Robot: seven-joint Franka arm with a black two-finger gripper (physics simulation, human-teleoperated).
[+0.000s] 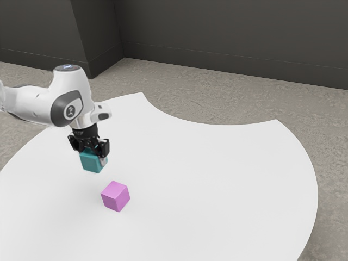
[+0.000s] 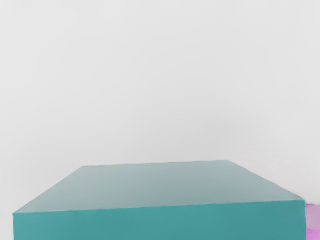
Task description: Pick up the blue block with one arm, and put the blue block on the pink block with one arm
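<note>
**Above the counter (image 1: 217, 179): blue block (image 1: 91, 163) held**

My gripper (image 1: 93, 155) pinches the blue block, lifted clear, near the pink block (image 1: 115, 196) but not yet over it. Released off-centre, it could tip off the pink block's edge.

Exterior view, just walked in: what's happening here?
The Franka arm's hand is shut on the blue block, which looks teal, and appears to hold it just above the white table. The pink block sits alone on the table, slightly toward the exterior view's right of the held block and nearer the camera. The stacking is not yet done.
</note>
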